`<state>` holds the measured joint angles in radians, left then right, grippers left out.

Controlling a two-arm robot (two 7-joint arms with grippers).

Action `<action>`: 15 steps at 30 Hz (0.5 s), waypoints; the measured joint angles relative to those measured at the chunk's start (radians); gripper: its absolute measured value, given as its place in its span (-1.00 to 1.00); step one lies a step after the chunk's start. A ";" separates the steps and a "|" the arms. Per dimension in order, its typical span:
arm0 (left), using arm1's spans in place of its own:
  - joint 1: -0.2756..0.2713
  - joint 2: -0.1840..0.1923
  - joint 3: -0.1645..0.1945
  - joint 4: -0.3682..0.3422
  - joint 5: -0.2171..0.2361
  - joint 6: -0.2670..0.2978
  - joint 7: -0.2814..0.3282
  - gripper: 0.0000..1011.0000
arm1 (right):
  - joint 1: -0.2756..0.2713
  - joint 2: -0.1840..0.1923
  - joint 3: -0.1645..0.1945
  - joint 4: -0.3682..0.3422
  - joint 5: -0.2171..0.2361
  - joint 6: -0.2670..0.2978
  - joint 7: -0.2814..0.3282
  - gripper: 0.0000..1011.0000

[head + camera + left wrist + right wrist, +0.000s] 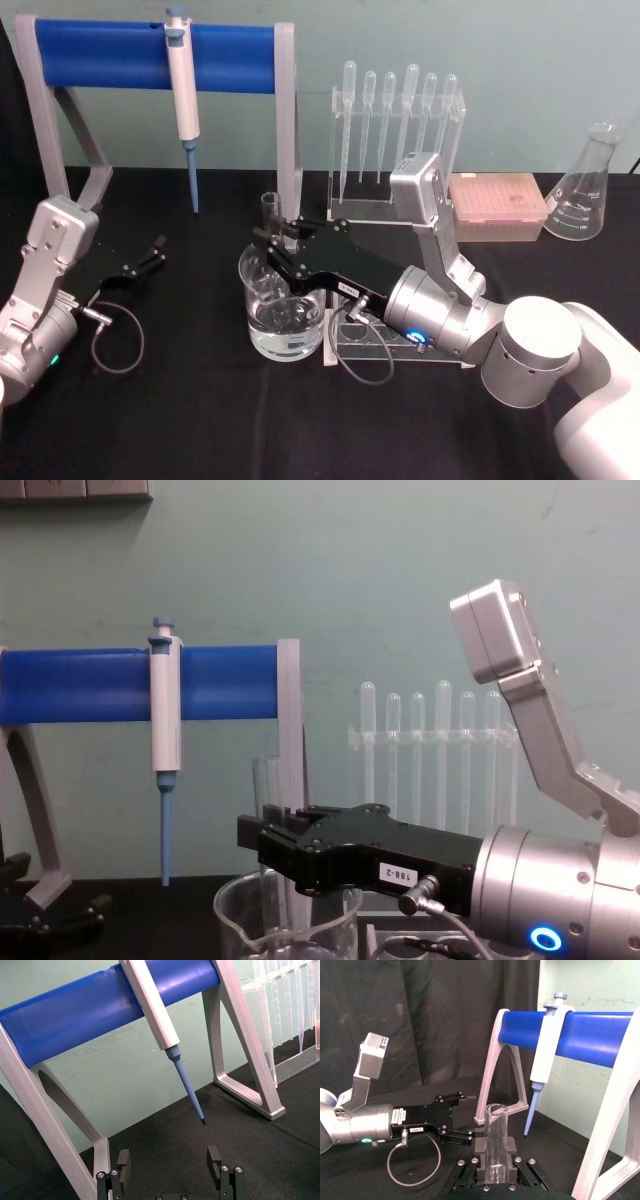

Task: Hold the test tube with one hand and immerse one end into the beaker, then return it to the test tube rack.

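Right gripper (272, 238) clamps the test tube (269, 210) upright at the beaker (258, 332); dip straight, centred; left gripper (152, 255) parked, fingers apart.

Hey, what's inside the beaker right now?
The beaker holds clear liquid at its bottom. The test tube, shut in the right claw, stands upright with its lower end inside the beaker.

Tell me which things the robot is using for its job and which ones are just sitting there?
Using:
right gripper, shut on the test tube
beaker
rack

Just sitting:
pipettor
blue stand
pipettes
flask
pink box
left gripper, parked and open
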<state>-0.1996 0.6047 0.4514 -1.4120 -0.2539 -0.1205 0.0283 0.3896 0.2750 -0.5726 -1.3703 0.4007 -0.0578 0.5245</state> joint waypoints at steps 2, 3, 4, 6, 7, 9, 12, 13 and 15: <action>0.000 0.000 0.000 0.000 0.000 0.000 0.000 0.98 | 0.000 0.000 0.000 0.000 0.000 0.000 0.000 -0.56; 0.000 0.000 0.000 0.000 0.000 0.000 0.000 0.98 | 0.000 0.000 0.000 0.000 0.000 0.000 0.000 -0.56; 0.000 0.000 0.000 0.000 0.000 0.000 0.000 0.98 | 0.000 0.000 0.000 0.000 0.000 0.000 0.000 -0.56; 0.000 0.000 0.000 0.000 0.000 0.000 0.000 0.98 | 0.000 0.000 0.000 0.000 0.000 0.000 0.000 -0.56; 0.000 0.000 0.000 0.000 0.000 0.000 0.000 0.98 | 0.000 0.000 0.000 0.000 0.000 0.000 0.000 -0.56; 0.000 0.000 0.000 0.000 0.000 0.000 0.000 0.98 | 0.000 0.000 0.000 0.000 0.000 0.000 0.000 -0.56; 0.000 0.000 0.000 0.000 0.000 0.000 0.000 0.98 | 0.000 0.000 0.000 0.000 0.000 0.000 0.000 -0.56; 0.000 0.000 0.000 0.000 0.000 0.000 0.000 0.98 | 0.000 0.000 0.000 0.000 0.000 0.000 0.000 -0.56; 0.000 0.000 0.000 0.000 0.000 0.000 0.000 0.98 | 0.000 0.000 0.000 0.000 0.000 0.000 0.000 -0.56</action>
<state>-0.1995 0.6047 0.4514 -1.4120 -0.2540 -0.1205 0.0283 0.3896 0.2750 -0.5725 -1.3703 0.4007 -0.0578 0.5245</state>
